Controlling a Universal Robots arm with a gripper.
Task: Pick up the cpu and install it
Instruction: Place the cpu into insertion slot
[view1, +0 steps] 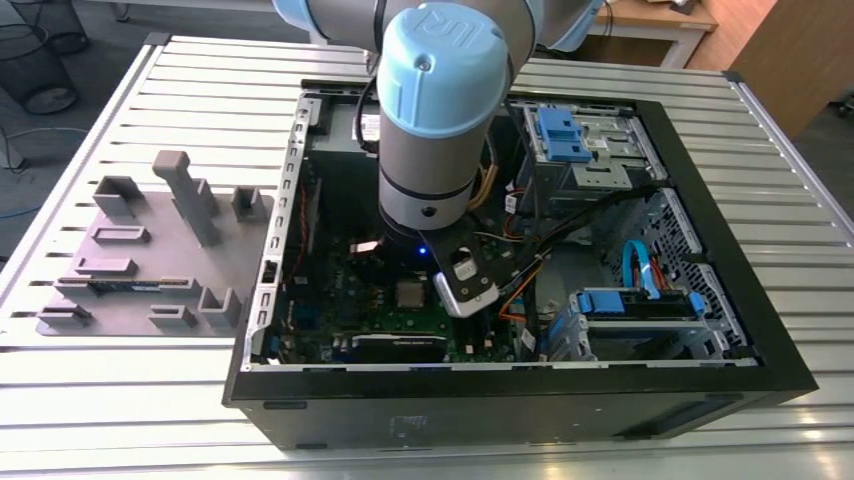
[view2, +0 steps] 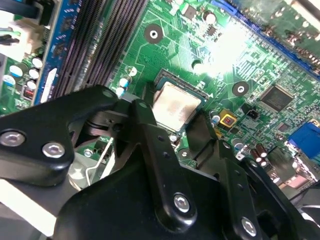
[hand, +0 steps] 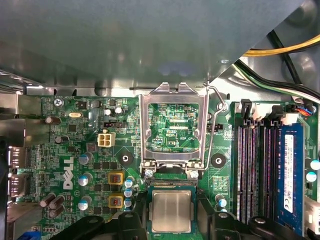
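Cpu (hand: 171, 211) is sitting flat in the motherboard socket (hand: 171, 184), just below the exterior view's centre, hinged frame (hand: 145, 127) raised for access, and we are straddling it with the gripper (view2: 172, 117), though we cannot tell whether it is clamping.

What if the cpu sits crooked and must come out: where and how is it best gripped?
By two opposite edges, from straight above. The cpu lies flat in its socket, so only its thin sides offer a hold. The hinged frame stands open along one edge; probably take the two edges running away from it.
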